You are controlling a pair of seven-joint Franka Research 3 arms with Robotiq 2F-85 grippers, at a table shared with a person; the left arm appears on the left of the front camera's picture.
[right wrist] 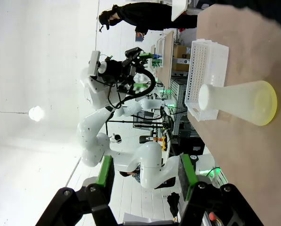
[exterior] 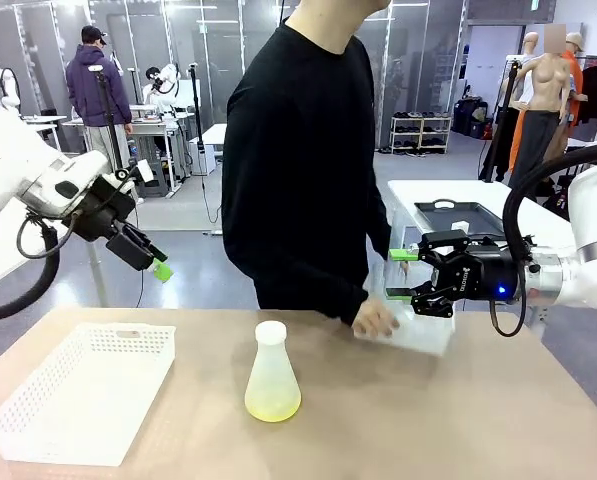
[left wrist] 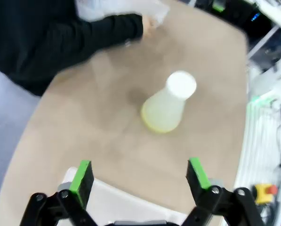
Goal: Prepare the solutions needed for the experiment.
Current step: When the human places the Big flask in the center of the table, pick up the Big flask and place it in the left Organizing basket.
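Observation:
A conical flask stands upright mid-table, capped by a white stopper. A shallow layer of pale yellow-green solution lies in its base. My left gripper hangs open high at the left, away from the flask. From the left wrist view the flask sits ahead of my open left gripper. My right gripper is open at the right, nothing between its fingers, beside the person's hand. The right wrist view has the flask upright but appearing sideways, far beyond my right gripper.
A white mesh basket sits at the table's front left. The person in black stands at the far edge, hand resting on a translucent white box just below my right gripper. A black tray rests on a table behind.

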